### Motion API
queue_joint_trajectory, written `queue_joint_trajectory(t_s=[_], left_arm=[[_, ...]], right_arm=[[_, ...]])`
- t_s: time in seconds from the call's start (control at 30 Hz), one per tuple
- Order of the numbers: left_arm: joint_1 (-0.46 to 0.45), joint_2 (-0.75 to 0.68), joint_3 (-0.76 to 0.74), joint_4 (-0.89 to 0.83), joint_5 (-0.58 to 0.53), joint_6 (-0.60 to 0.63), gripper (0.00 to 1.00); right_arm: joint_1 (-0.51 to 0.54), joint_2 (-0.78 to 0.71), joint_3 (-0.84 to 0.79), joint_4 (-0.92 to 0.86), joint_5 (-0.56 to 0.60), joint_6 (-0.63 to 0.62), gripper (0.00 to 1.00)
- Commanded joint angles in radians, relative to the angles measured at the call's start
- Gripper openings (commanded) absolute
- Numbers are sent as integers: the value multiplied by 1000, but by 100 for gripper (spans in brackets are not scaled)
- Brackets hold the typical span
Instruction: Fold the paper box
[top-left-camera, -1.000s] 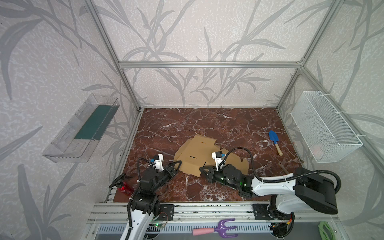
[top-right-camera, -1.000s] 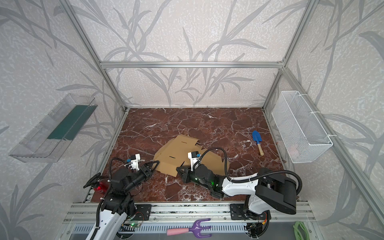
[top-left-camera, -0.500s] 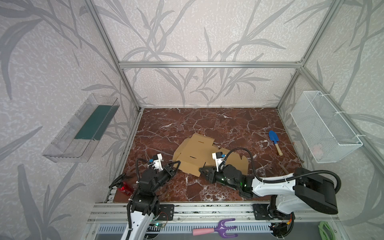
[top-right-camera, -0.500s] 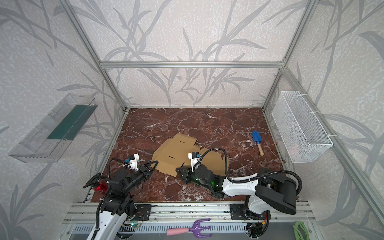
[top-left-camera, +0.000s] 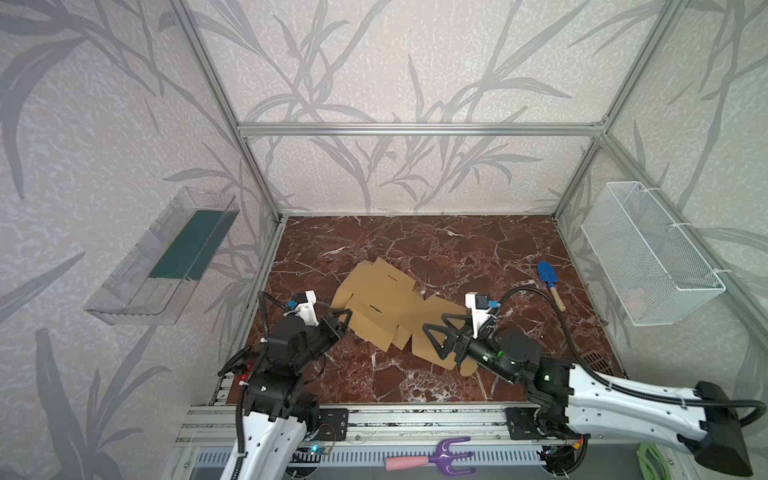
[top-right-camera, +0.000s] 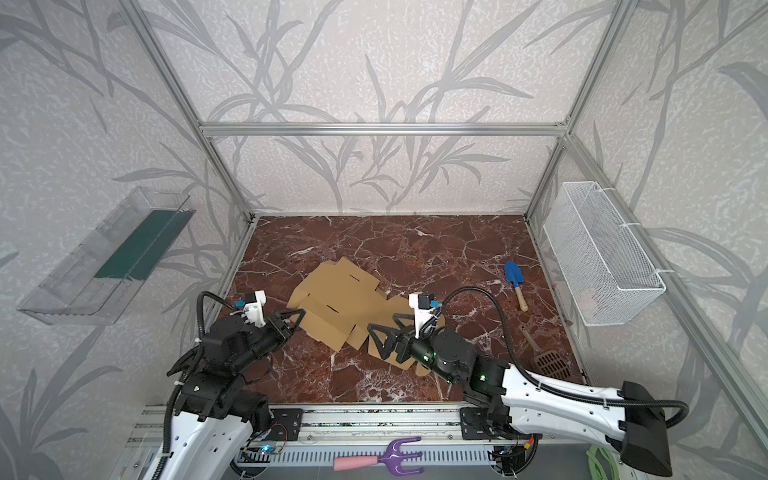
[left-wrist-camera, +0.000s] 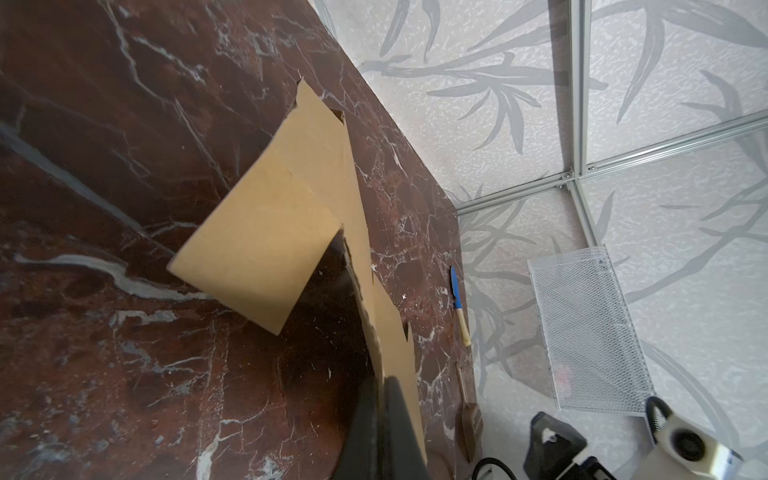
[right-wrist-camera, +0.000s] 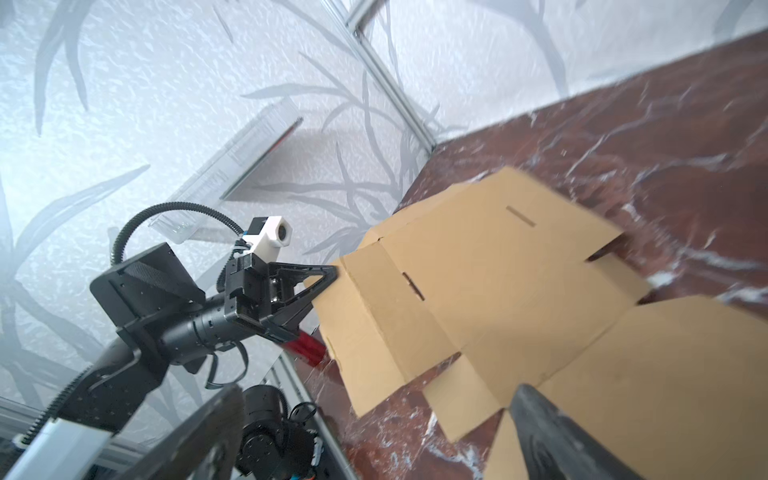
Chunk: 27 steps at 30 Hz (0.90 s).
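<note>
On marble tabletop (top-left-camera: 457, 249), paper box (top-left-camera: 386, 299) edge in clamped left gripper (top-left-camera: 343, 322); right gripper (top-left-camera: 434, 340) agape over it

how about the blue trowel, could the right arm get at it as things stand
Probably yes. The right gripper is open and empty at the box, and the trowel lies on bare floor on that arm's side, with nothing between them.

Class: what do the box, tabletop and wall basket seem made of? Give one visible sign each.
Paper box: matte tan cardboard, likely corrugated; creases, cut slots. Tabletop: glossy red-brown marble or imitation; white veins. Wire basket: white-coated metal mesh; see-through.
</note>
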Motion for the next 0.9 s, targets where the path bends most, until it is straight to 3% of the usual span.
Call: queue_joint_trajectory(t_s=[0.0,0.27,0.43,0.5,0.7,0.8,0.87], left_arm=[[-3,120,192,-129,-85,184,0],[-6,501,828,-363,-112,511,0],[-33,686,1104,-367,-47,573,0],[-98,762,1194,-387,-61,616,0],[-416,1092,1614,-661,-338,926,0],[-503,1256,1742,-767,-427,1031,0],[-542,1305,1724,-741,-468,1065,0]], right_arm=[[-4,-160,19,-219,144,-181,99],[-4,-534,36,-503,209,-297,99],[-4,-662,66,-657,211,-292,99],[-4,-683,88,-717,212,-286,99],[-3,-737,117,-799,238,-279,99],[-3,-739,133,-836,247,-275,99],[-3,-742,137,-849,246,-269,99]])
